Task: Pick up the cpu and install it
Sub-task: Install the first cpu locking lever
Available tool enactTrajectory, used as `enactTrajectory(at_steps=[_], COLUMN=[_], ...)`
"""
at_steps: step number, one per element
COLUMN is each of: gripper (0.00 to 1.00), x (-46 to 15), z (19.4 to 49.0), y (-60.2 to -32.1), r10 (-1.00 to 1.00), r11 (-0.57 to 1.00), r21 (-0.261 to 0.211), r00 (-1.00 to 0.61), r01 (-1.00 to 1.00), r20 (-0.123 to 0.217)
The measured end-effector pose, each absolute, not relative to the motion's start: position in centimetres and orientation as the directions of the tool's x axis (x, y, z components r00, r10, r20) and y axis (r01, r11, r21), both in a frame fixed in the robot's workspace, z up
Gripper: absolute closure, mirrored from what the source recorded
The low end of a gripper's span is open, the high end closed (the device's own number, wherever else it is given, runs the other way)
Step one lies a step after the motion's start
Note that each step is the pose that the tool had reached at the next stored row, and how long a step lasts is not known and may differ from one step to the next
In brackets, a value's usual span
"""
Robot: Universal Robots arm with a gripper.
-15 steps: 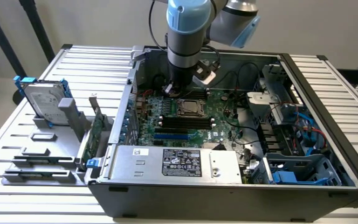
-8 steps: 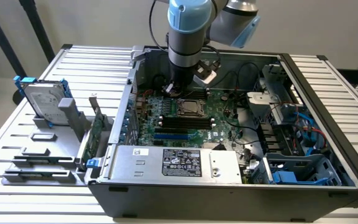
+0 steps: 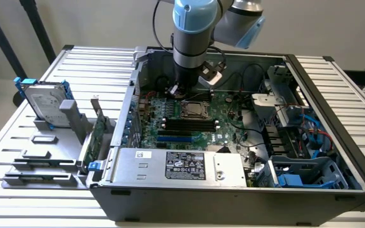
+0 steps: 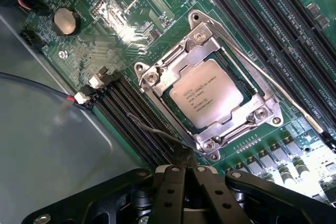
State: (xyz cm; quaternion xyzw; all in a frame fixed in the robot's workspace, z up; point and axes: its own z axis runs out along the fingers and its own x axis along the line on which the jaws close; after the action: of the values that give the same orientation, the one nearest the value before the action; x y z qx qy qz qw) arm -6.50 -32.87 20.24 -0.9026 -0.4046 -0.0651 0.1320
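Note:
The cpu (image 4: 206, 94), a flat square chip with a dull silver top, lies seated in the motherboard socket, framed by the metal load plate (image 4: 157, 77). In the exterior view the cpu (image 3: 193, 109) sits mid-board inside the open computer case. My gripper (image 4: 184, 157) is shut, its black fingertips (image 4: 177, 174) meeting just beside a corner of the socket, at the end of a thin wire lever (image 4: 152, 125). I cannot tell whether it pinches the lever. Seen from outside, the gripper (image 3: 175, 90) hangs low over the board, just off the socket toward the exterior view's left.
Black memory slots (image 4: 131, 124) run on both sides of the socket. A silver power supply (image 3: 179, 164) fills the case's near side, with a blue drive cage (image 3: 303, 175) on the exterior view's right. A hard drive with blue brackets (image 3: 43, 102) stands outside the case.

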Motion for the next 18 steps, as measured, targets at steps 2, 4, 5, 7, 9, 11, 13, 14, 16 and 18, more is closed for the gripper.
enactTrajectory(at_steps=[2,4,5,7,9,11,13,14,16,18], gripper=[0.89,0.89,0.89,0.89,0.89,0.89,0.89,0.89,0.89,0.89], x=[-6.44,-6.38,-6.36,-6.29,-6.18,-6.09,-6.00,-5.95,-5.83,-5.71], z=[20.22,20.19,20.17,20.13,20.11,20.07,20.04,20.03,20.01,20.00], y=[-32.87,-32.86,-32.84,-32.81,-32.78,-32.73,-32.63,-32.60,-32.52,-32.45], r10=[0.714,0.714,0.714,0.715,0.715,0.715,0.715,0.715,0.716,0.716], r11=[-0.638,-0.639,-0.639,-0.640,-0.640,-0.640,-0.641,-0.641,-0.641,-0.641], r21=[-0.184,-0.182,-0.182,-0.181,-0.180,-0.179,-0.178,-0.178,-0.177,-0.175], r00=[0.664,0.664,0.665,0.665,0.665,0.665,0.665,0.665,0.665,0.665], r01=[0.747,0.747,0.747,0.747,0.747,0.747,0.747,0.747,0.747,0.747], r20=[0.222,0.220,0.220,0.218,0.217,0.217,0.216,0.215,0.214,0.213])
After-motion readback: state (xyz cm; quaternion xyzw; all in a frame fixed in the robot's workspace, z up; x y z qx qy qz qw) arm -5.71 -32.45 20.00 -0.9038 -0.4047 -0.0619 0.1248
